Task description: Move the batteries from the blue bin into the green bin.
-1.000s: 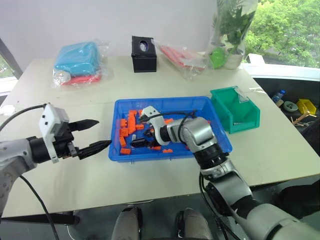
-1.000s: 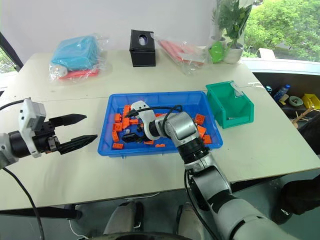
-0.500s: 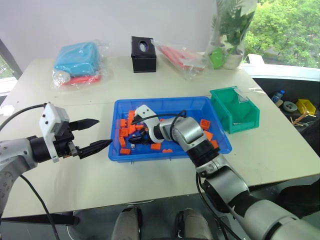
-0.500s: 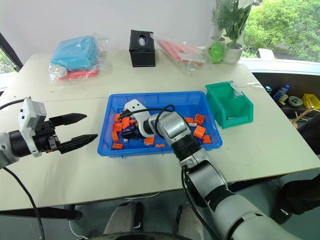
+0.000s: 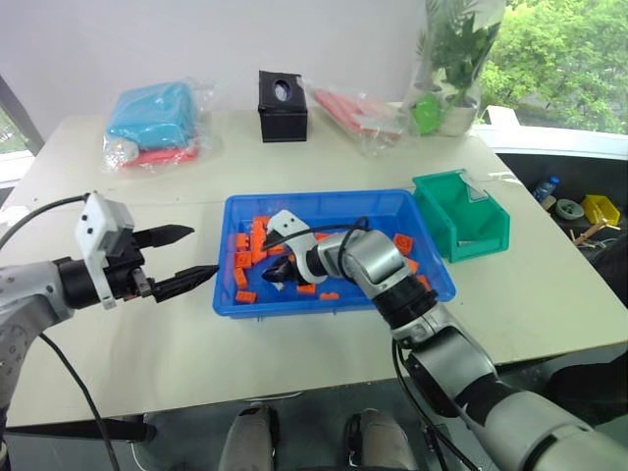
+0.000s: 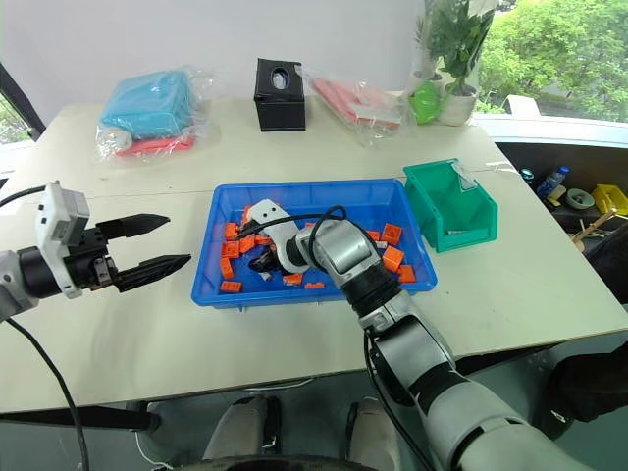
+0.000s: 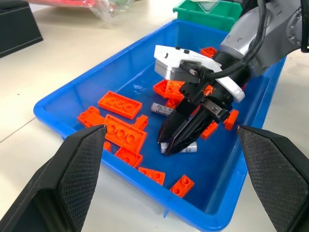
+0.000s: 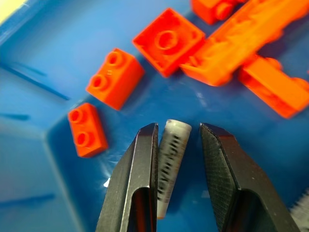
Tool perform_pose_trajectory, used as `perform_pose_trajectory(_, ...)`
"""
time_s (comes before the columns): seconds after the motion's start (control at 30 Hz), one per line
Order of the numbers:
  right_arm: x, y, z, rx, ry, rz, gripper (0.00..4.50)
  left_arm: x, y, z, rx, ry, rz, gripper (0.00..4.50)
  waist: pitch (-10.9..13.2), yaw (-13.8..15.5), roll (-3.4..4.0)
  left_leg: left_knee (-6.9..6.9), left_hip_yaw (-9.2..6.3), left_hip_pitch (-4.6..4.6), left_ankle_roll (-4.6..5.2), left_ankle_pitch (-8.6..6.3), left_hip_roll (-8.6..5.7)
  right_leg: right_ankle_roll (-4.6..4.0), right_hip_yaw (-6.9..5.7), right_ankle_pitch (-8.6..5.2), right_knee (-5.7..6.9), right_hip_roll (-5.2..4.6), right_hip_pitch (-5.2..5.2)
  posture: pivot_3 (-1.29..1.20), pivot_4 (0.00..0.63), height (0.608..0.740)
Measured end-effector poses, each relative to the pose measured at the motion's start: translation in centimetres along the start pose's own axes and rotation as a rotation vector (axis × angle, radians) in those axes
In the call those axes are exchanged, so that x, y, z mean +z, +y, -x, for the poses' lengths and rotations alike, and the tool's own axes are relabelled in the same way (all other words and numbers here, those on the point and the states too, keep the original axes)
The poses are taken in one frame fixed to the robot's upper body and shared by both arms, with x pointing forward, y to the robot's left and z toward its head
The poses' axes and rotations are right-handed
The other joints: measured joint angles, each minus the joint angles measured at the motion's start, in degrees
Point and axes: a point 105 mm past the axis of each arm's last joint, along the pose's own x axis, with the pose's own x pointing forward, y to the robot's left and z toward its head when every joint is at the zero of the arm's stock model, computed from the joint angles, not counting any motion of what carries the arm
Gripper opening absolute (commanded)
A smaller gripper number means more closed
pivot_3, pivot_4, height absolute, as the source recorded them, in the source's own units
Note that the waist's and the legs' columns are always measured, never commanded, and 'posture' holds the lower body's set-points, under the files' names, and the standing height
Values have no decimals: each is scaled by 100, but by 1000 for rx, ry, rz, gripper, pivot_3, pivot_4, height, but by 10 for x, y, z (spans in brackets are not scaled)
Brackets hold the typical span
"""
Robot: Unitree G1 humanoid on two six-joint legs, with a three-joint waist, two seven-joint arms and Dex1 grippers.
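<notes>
The right gripper [image 7: 179,143] is down in the blue bin [image 5: 245,202], its two fingers [image 8: 134,181] set either side of a battery [image 8: 170,154]; one finger touches it, a narrow gap shows at the other, so the hold is not yet made. To do this well, I would close squarely across the battery's middle so it cannot roll or squirt out lengthwise, keep the tips low against the bin floor until both pads bear, then lift straight up to clear the orange blocks [image 7: 120,104] nearby. A second battery [image 7: 162,108] lies just beyond, between blocks. The green bin [image 5: 459,216] stands just beside the blue bin's right end, so the carry must rise over both rims before release. The left gripper [image 5: 182,258] hovers off the blue bin's left side with fingers spread wide, holding nothing. The surface is a pale table [image 5: 324,157] bearing a black box [image 5: 283,106], a light-blue bagged bundle [image 5: 154,116], a red packet [image 5: 353,110] and a potted plant [image 5: 453,59]; the room has a white wall and a window onto trees [image 5: 559,59]
</notes>
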Motion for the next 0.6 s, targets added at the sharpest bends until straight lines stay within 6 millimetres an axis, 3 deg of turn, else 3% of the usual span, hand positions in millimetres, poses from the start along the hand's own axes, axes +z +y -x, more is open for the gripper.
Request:
perform_pose_trajectory(0.2, 5, -19, 24, -37, -32, -26, 1372, 1, 1, -3, -23, -2, -1, 4500, 0, -10, -1, -1, -1, 1, 1, 0, 0, 1, 0, 1, 0, 1, 1, 0, 150, 636)
perform_pose_trajectory(0.4, -8, 4, 10, 32, 5, -18, 1372, 3, 4, -7, -24, -5, -16, 4500, -1, -25, -1, -4, 1, 1, 1, 0, 3, 4, -1, 2, 1, 4, -3, 0, 150, 636)
perform_pose_trajectory(0.6, -9, -6, 9, -9, -5, -10, 1372, 2, 6, -6, -17, -2, -18, 4500, -4, 14, -6, 2, 0, 2, 0, 0, 1, 2, 0, 2, -2, 0, 4, 0, 150, 636)
